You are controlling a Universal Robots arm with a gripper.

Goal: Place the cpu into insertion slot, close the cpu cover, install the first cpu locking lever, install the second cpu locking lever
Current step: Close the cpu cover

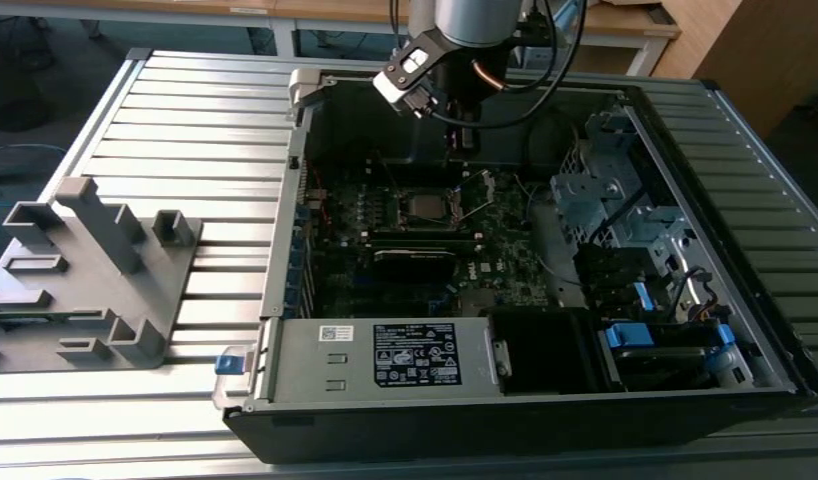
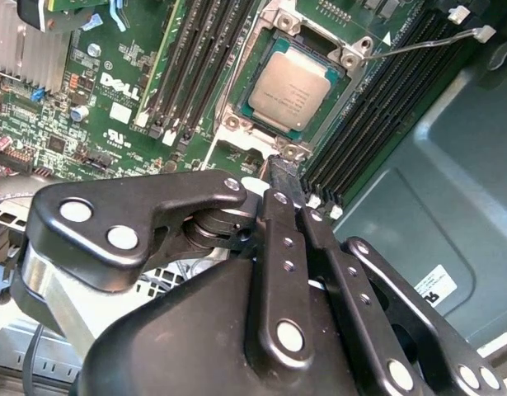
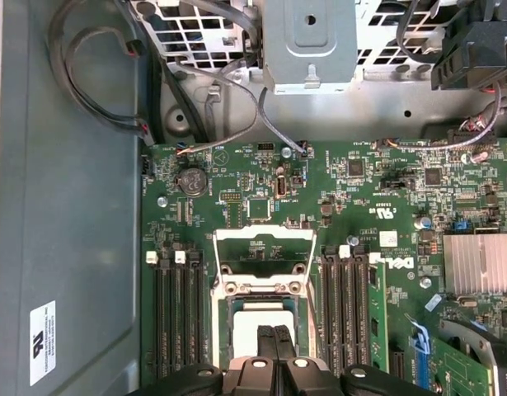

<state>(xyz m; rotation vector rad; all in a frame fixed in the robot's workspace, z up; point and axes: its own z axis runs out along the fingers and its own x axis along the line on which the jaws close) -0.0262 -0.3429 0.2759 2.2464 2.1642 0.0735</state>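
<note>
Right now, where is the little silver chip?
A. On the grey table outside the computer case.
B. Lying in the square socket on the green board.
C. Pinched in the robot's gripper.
B: in the second wrist view the cpu lies flat inside the insertion slot, and the gripper hangs near the slot's edge.

From above, the open case (image 1: 292,200) leaves a clear drop onto the board. The gripper (image 1: 459,150), fingers pressed together, hangs in that gap at the upper middle of the exterior view. Beside the insertion slot (image 1: 405,208) the cpu cover (image 3: 264,247) stands swung open, and a thin wire lever (image 2: 426,45) juts over the memory slots (image 2: 377,107). The drive cage (image 1: 609,190) crowds the frame's right and the power supply (image 1: 382,355) its bottom. A grey fixture (image 1: 82,270) takes the left of the table (image 1: 182,130).
</note>
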